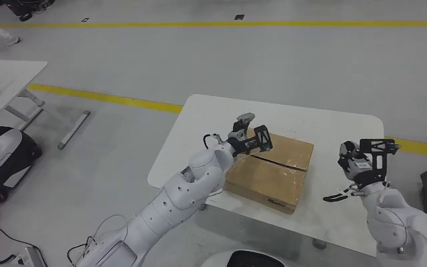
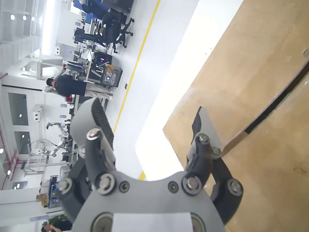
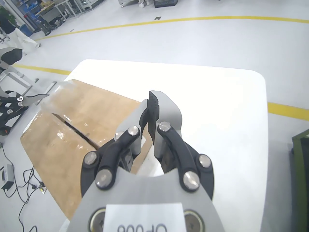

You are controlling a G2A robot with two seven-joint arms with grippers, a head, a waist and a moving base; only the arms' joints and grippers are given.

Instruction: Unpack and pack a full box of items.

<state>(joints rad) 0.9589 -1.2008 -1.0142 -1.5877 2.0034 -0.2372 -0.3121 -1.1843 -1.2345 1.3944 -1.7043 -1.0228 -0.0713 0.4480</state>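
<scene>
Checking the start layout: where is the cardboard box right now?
In the top view the cardboard box sits on the white table, left gripper over its far corner, right gripper beside it.

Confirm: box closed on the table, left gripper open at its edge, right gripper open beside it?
No: the right gripper is shut, per the right wrist view. Box closed on the table, left gripper open at its edge: correct.

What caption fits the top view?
Open left gripper at the cardboard box, on a white table; shut right gripper alongside.
</scene>
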